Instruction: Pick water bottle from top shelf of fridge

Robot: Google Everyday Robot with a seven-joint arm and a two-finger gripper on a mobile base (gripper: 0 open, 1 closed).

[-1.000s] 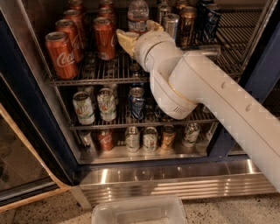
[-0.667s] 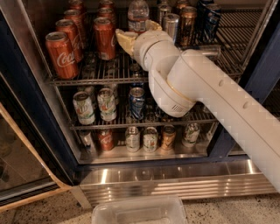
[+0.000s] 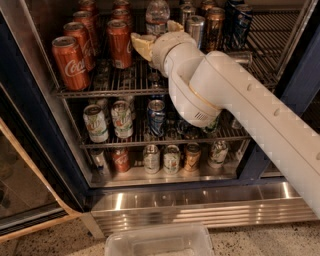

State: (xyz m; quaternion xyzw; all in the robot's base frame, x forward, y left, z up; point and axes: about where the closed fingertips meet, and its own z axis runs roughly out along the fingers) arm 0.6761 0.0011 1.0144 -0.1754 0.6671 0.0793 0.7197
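Note:
The water bottle (image 3: 157, 11), clear ribbed plastic, stands at the back middle of the top shelf (image 3: 110, 82) of the fridge (image 3: 30, 115). Only its upper part shows. My gripper (image 3: 158, 34) is reached into the top shelf, with its pale yellow fingers (image 3: 141, 44) spread on either side of the bottle's lower part. It looks open around the bottle. My white arm (image 3: 235, 100) crosses the right half of the fridge and hides the shelf beneath it.
Red cola cans (image 3: 70, 62) stand left of the gripper, silver and dark cans (image 3: 215, 20) right of it. Lower wire racks hold more cans (image 3: 122, 117). The open glass door (image 3: 25, 200) is at left. A clear plastic bin (image 3: 160, 242) sits on the floor below the steel base panel (image 3: 200, 202).

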